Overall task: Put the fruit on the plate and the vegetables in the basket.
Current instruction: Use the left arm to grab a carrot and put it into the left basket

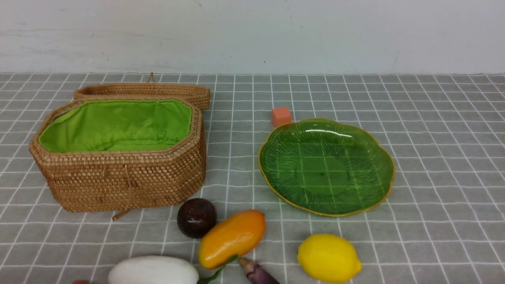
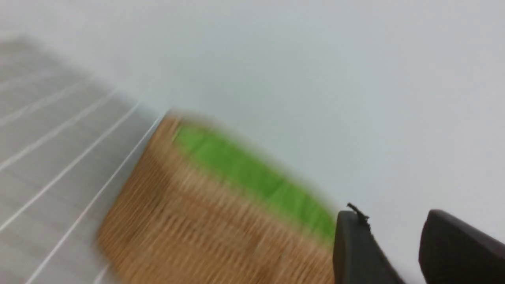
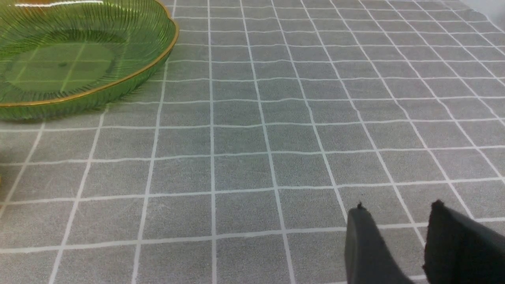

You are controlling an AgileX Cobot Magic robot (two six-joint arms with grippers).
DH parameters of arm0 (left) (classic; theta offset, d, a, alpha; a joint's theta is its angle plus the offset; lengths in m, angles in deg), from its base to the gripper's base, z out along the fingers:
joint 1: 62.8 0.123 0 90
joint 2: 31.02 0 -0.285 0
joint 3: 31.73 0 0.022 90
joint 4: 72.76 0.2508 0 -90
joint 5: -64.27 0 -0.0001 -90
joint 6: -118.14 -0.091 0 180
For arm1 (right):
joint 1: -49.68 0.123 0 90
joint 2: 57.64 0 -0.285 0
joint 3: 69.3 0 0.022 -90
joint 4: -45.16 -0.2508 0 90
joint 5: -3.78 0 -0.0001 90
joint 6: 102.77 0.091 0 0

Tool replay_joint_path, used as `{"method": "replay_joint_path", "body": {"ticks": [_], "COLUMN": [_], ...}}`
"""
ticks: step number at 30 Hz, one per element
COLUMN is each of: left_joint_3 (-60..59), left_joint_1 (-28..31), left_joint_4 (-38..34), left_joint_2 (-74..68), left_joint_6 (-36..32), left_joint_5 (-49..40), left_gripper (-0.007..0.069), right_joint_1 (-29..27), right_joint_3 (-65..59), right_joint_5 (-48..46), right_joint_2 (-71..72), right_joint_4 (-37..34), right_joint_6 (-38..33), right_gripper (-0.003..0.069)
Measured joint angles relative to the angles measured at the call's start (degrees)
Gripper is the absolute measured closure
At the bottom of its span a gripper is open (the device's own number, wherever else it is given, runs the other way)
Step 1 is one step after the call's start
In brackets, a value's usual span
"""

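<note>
In the front view the open basket point(image 1: 118, 173) with green lining stands at the left, its lid point(image 1: 142, 90) behind it. To the right lies the bare green plate point(image 1: 327, 165). Near the front edge lie the fruit: a maroon ball point(image 1: 196, 217), a mango point(image 1: 232, 238) and a lemon point(image 1: 328, 257). Beside them lie the vegetables: a white one point(image 1: 154, 271), an eggplant point(image 1: 256, 273) and a red-orange sliver point(image 1: 81, 282), all cut by the frame. My left gripper point(image 2: 394, 221) is open beside the blurred basket point(image 2: 205, 221). My right gripper point(image 3: 398, 211) is open over cloth, right of the plate point(image 3: 59, 67). Neither arm shows in the front view.
A small orange cube point(image 1: 281, 116) sits just behind the plate. A grey checked cloth point(image 1: 434, 157) covers the table, and a white wall point(image 1: 252, 35) rises behind it.
</note>
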Motion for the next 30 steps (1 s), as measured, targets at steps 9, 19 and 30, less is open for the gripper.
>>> {"method": "replay_joint_path", "body": {"ticks": [9, 19, 30], "left_joint_3": [20.37, 40.42, 40.47], "left_joint_1": [0.00, -4.94, -12.19], "left_joint_4": [1.50, 4.61, -3.78], "left_joint_2": [-2.59, -24.67, -43.62], "left_joint_6": [4.06, 4.28, 16.29], "left_joint_5": [-18.97, -54.92, -69.34], "left_gripper": [0.0386, 0.0386, 0.0359], "right_joint_1": [0.00, 0.00, 0.00], "right_joint_3": [0.00, 0.00, 0.00], "right_joint_5": [0.00, 0.00, 0.00], "right_joint_2": [0.00, 0.00, 0.00], "right_joint_4": [0.00, 0.00, 0.00], "right_joint_6": [0.00, 0.00, 0.00], "right_gripper": [0.0418, 0.0418, 0.0418]}}
